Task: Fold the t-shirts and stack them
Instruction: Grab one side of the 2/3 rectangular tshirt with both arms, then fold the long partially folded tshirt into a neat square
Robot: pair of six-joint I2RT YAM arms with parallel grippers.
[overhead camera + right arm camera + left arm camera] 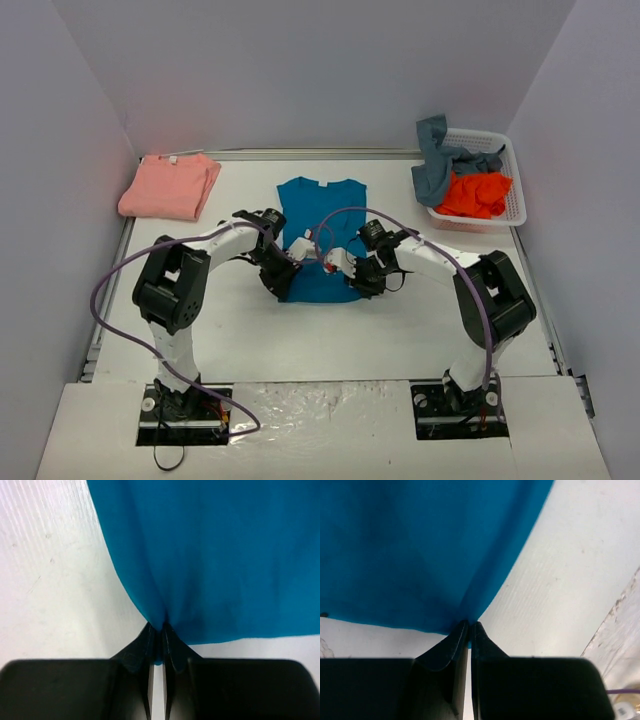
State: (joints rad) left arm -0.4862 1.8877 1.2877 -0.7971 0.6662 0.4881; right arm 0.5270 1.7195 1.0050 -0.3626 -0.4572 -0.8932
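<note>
A teal-blue t-shirt (318, 215) lies flat mid-table, collar toward the back. At the shirt's near left corner sits my left gripper (284, 278), shut on the hem; the left wrist view shows the cloth (420, 550) pinched at the gripper's tips (469, 625). My right gripper (362, 280) is shut on the near right corner, where the cloth (210, 555) puckers into the closed gripper (163, 628). A folded salmon-pink t-shirt (170, 186) rests at the back left. An orange t-shirt (476, 194) and a grey-blue one (440, 160) are heaped in the basket.
The white lattice basket (512, 190) stands at the back right by the wall. White walls close in the table on three sides. Purple cables loop over both arms above the teal shirt's lower half.
</note>
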